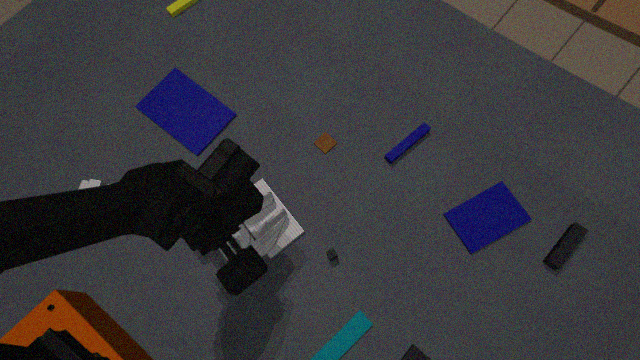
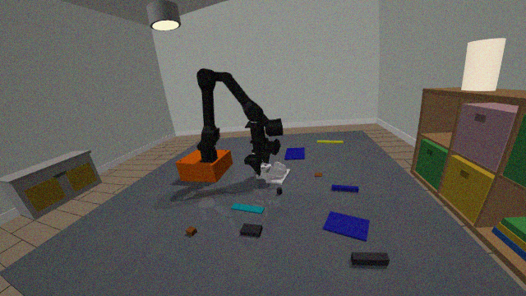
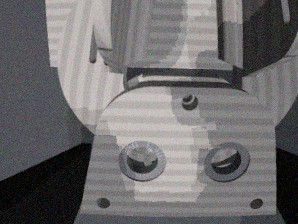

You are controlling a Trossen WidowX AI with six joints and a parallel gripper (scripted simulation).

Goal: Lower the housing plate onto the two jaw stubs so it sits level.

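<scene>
My gripper [image 3: 177, 155] [image 2: 259, 167] is shut on the pale grey housing plate [image 3: 182, 187], holding it by its two sides. The plate has two large ringed holes and several small ones; light and dark shapes show through the large holes. The pale jaws [image 1: 265, 225] [image 2: 278, 169] [image 3: 145, 37] are on the white base [image 1: 295, 232] [image 2: 283, 177] [image 3: 56, 35], just beyond the plate's rounded edge in the wrist view. The plate hides the stubs, and I cannot tell whether it touches them or is fully level. In the top view the arm covers most of the plate.
A small dark block [image 1: 332, 255] [image 2: 279, 191] lies near the base. A blue panel [image 1: 186, 112] [image 2: 295, 153] lies behind the hand. A teal bar [image 1: 345, 336] [image 2: 247, 208] and an orange block [image 1: 325, 143] [image 2: 318, 174] lie farther out. A white piece [image 1: 90, 184] shows beyond the forearm.
</scene>
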